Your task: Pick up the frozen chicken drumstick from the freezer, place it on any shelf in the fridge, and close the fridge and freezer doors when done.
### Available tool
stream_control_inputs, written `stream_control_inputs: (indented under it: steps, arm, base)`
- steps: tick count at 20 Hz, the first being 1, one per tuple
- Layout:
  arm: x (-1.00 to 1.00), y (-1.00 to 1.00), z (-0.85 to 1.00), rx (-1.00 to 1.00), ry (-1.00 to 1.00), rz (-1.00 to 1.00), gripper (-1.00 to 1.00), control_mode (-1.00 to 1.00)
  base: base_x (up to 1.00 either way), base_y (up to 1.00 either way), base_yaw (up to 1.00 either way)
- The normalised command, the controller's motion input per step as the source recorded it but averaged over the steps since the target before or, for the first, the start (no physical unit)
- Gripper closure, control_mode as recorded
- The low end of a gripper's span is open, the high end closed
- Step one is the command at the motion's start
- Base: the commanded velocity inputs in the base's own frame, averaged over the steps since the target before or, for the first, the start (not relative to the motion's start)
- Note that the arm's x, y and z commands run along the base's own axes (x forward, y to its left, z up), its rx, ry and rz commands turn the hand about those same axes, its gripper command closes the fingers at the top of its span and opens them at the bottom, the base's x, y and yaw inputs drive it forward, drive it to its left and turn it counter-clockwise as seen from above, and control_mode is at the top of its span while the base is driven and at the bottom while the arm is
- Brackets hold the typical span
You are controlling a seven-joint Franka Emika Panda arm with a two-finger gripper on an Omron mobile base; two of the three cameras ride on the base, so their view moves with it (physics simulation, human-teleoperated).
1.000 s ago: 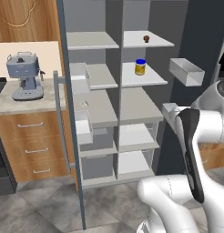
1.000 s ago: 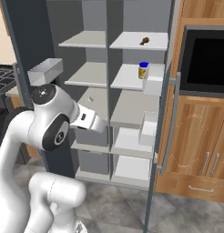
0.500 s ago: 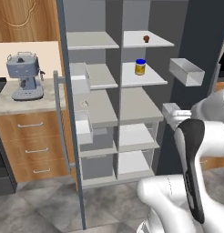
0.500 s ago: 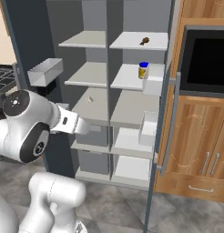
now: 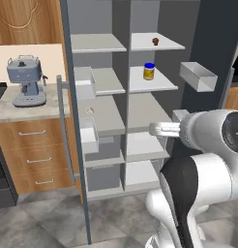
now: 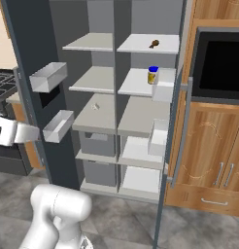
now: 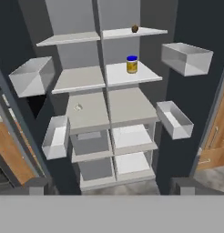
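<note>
The frozen chicken drumstick (image 5: 155, 41) (image 6: 154, 44) (image 7: 134, 28) is a tiny dark brown lump lying on the uppermost shelf (image 5: 140, 44) (image 7: 150, 32) of the fridge (image 5: 149, 112), the right half of the dark grey unit. The freezer (image 5: 97, 83) (image 7: 79, 79) is the left half, and both doors stand wide open. My gripper (image 7: 111, 189) is open and holds nothing. It hangs back from the unit, facing its middle shelves, well below the drumstick.
A yellow jar with a blue lid (image 5: 149, 71) (image 7: 131, 64) stands one shelf below the drumstick. Pale door bins (image 7: 185, 58) (image 7: 32, 76) jut from both open doors. A coffee machine (image 5: 26, 80) sits on the left counter, and a black oven (image 6: 221, 65) is at the right.
My arm has swung down and aside, leaving most of the right base view. The gripper stays open, and nothing on the shelves has moved.
</note>
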Motion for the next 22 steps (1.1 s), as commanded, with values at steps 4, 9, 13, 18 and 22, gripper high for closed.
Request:
stream_control_inputs:
  steps: [4, 9, 13, 18, 22]
  arm:
    - [-0.84, 1.00, 0.09, 0.00, -0.13, -0.14, -1.00, -1.00]
    - [-0.22, 0.97, -0.10, 0.00, -0.05, -0.16, -1.00, -1.00]
    - [0.20, 0.57, -0.01, -0.04, -0.02, -0.17, -1.00, -1.00]
    - [0.19, 0.50, -0.01, -0.05, 0.00, -0.11, -1.00, -1.00]
    - [0.33, 0.74, -0.04, -0.06, 0.00, -0.13, -1.00, -1.00]
  base:
    - [0.00, 0.00, 0.00]
    - [0.00, 0.00, 0.00]
    - [0.00, 0.00, 0.00]
    - [0.00, 0.00, 0.00]
    - [0.00, 0.00, 0.00]
